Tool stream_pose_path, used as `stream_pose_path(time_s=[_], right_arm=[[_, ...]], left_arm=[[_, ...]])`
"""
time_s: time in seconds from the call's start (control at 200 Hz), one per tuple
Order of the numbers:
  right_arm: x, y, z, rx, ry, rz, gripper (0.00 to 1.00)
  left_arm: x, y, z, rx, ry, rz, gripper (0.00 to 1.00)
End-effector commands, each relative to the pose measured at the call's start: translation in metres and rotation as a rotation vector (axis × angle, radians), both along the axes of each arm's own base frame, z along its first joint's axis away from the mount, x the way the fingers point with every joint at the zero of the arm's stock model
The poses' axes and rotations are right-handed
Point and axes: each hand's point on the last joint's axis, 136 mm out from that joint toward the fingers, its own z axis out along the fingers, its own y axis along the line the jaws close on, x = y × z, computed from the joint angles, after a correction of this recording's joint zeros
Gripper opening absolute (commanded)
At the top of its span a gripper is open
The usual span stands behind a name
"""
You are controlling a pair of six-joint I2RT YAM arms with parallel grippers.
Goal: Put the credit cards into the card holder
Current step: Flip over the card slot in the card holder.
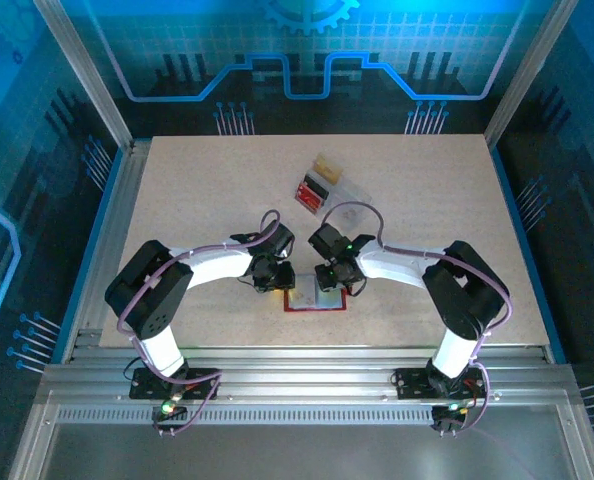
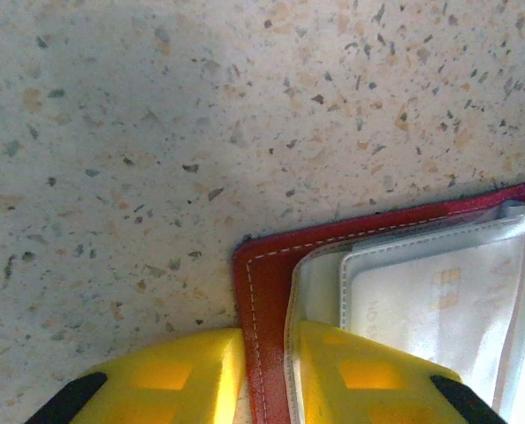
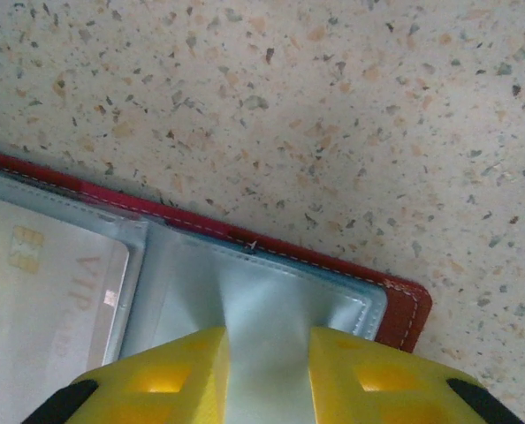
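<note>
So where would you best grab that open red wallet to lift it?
Probably by the wallet's stitched red border, coming in low from the side to slip under it. It lies flat and open on the table, so only that thin edge can be pinched; its clear sleeves look floppy.

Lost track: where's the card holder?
Top view: the card holder lies open near the table's front edge, centre, between the left gripper and right gripper.
</note>
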Motion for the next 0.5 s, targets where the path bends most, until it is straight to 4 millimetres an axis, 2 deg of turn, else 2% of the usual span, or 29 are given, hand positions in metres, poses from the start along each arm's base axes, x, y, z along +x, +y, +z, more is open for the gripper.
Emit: stream_pose_path(time_s=[0.0,0.13,0.225,0.395,0.495], right_arm=[[-0.010,-0.005,-0.014,-0.060,0.045,0.000,0.29],[-0.015,-0.004,-0.023,-0.065,0.066,0.004,0.24],[-0.016,0.000,-0.026,-0.053,0.075,0.012,0.15],[-0.008,0.010,-0.008,-0.015,0.038,0.030,0.00],[-0.001,0.015,0.007,-0.013,0.002,0.049,0.00]], left_arm=[[-0.044,-0.002,-0.054,0.022,0.164,-0.078,0.24],[-0.044,-0.002,-0.054,0.021,0.164,-0.078,0.24],[-0.044,-0.002,-0.053,0.023,0.161,-0.077,0.24],[-0.044,-0.001,-0.054,0.023,0.162,-0.077,0.24],[-0.044,-0.001,-0.054,0.023,0.161,-0.077,0.24]])
